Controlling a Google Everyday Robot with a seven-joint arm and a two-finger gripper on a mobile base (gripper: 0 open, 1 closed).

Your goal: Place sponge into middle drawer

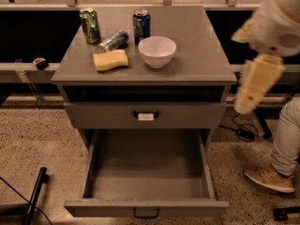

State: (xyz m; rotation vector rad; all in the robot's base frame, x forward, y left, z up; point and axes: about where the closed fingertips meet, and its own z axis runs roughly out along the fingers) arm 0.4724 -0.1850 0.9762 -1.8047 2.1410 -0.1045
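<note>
The tool point(251, 90) hangs in the air off the right edge of the surface point(206, 55), touching nothing, its jaws fully open, while the sponge point(110, 60) lies on that surface just left of the white bowl point(157, 50), above the pulled-out middle drawer point(147, 172).

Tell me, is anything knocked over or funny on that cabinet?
Yes: the silver can lies on its side, while the green can and blue can stand upright. The sponge and white bowl sit normally. The gripper hangs to the right of the cabinet.
</note>
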